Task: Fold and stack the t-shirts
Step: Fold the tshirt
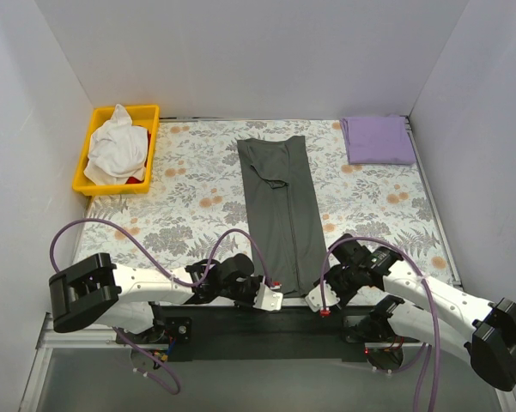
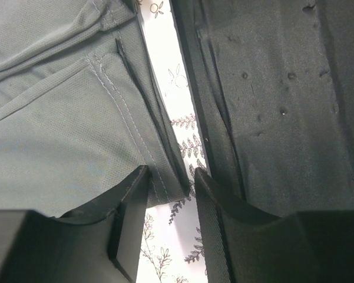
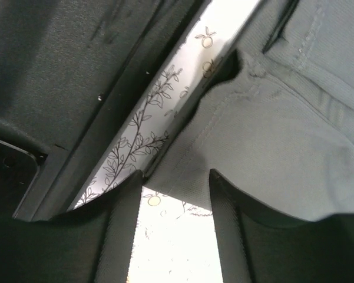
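Observation:
The dark charcoal grey t-shirt (image 1: 279, 206) lies folded into a long narrow strip down the middle of the floral tablecloth (image 1: 189, 197). The lavender t-shirt (image 1: 378, 139) lies folded flat at the back right. My left gripper (image 1: 273, 299) is open at the strip's near left corner. In the left wrist view the hem corner (image 2: 165, 177) sits between the tips of my left gripper (image 2: 171, 178). My right gripper (image 1: 315, 299) is open at the near right corner. In the right wrist view the grey hem (image 3: 224, 147) reaches between the tips of my right gripper (image 3: 175, 180).
A yellow bin (image 1: 100, 184) holding white cloth (image 1: 118, 150) stands at the back left. A black mat (image 1: 266, 322) runs along the near table edge, just on the near side of both grippers. White walls enclose the table on three sides.

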Robot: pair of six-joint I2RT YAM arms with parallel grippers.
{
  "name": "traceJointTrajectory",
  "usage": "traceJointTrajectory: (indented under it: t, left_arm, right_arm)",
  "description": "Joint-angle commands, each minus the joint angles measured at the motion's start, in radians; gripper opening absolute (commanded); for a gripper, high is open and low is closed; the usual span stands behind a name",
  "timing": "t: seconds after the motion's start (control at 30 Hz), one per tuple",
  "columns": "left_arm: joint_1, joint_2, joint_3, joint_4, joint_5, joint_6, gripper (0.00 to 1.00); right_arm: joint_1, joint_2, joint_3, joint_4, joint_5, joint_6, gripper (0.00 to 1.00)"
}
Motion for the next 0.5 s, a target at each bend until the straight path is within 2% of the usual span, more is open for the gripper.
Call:
traceJointTrajectory:
  t: [0.0,0.07,0.13,0.2,0.3,0.47]
  left_arm:
    - [-0.003,0.014,-0.016,-0.039,-0.008,0.000,0.34]
    - [-0.003,0.031,-0.015,-0.041,-0.001,0.003,0.30]
    - [-0.003,0.048,-0.006,-0.047,-0.004,-0.002,0.21]
    - [-0.003,0.065,0.013,-0.053,-0.020,-0.016,0.10]
    - [-0.003,0.031,0.021,-0.117,-0.019,-0.014,0.02]
    - [-0.003,-0.105,0.005,-0.220,0.021,-0.013,0.00]
  right_arm:
    - [0.010,0.005,-0.047,0.028,0.014,0.002,0.50]
    - [0.011,0.000,-0.069,0.072,0.017,0.025,0.41]
    - [0.016,0.000,-0.083,0.109,0.040,0.044,0.36]
    - [0.017,0.011,-0.090,0.144,0.063,0.068,0.26]
    - [0.020,0.017,-0.070,0.151,0.074,0.094,0.16]
    - [0.121,-0.024,-0.009,0.126,0.080,0.198,0.01]
